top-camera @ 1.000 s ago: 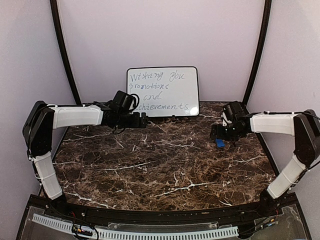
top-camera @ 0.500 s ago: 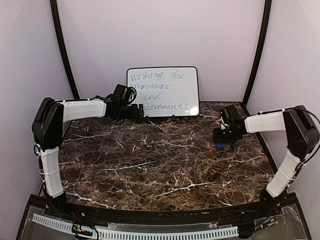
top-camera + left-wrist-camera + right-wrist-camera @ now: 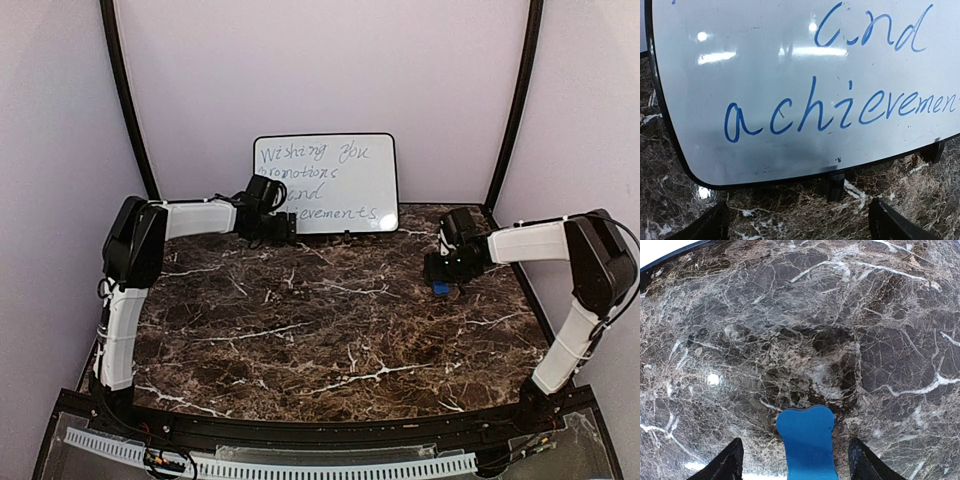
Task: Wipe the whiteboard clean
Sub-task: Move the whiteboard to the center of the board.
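Surface is a dark brown, white-veined marble table (image 3: 330, 330) enclosed by plain lilac walls (image 3: 320, 70). The whiteboard (image 3: 335, 180), white with a black frame, stands upright at the table's far edge and reads in blue "Wishing you promotions and achievements". Left gripper (image 3: 800, 220) gapes wide and empty near its lower left corner; right gripper (image 3: 795, 460) straddles a blue eraser (image 3: 807, 440), grip undeterminable.

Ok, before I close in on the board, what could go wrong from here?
The whiteboard stands upright on small black feet, and the open left gripper is close to a lower corner; a nudge could tip or slide it. The blue eraser sits loose between the fingers of the right gripper, gaps both sides; closing might pinch it off-centre and twist it.
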Controlling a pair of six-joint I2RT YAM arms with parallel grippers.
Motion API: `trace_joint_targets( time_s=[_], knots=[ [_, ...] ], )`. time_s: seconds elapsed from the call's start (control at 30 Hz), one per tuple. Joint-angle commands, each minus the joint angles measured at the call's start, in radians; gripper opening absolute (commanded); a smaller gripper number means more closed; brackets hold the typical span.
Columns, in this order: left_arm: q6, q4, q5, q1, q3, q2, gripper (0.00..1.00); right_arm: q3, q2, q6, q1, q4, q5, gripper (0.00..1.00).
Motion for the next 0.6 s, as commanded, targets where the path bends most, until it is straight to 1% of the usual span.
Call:
trace_joint_targets(
  time_s=[0.0,0.1,0.3,0.43,0.5,0.57],
  knots=[
    [0.013,-0.038,0.021,0.0,0.043,0.033,0.91,-0.004,-0.048,0.005,-0.004,0.019,0.003,0.69],
    [0.019,-0.027,0.017,-0.007,0.055,0.061,0.87,0.001,-0.071,0.003,-0.004,0.013,0.006,0.7],
    [0.037,-0.045,0.007,-0.023,0.148,0.142,0.85,0.013,-0.086,-0.001,-0.003,0.002,-0.005,0.71],
    [0.042,-0.045,0.009,-0.032,0.184,0.179,0.83,0.007,-0.086,0.003,-0.004,0.002,-0.011,0.71],
    [0.038,-0.047,0.007,-0.033,0.195,0.191,0.79,0.002,-0.091,0.004,-0.004,0.003,-0.011,0.71],
    [0.034,-0.048,0.003,-0.033,0.204,0.201,0.73,-0.001,-0.098,0.004,-0.003,0.002,-0.011,0.71]
  ],
)
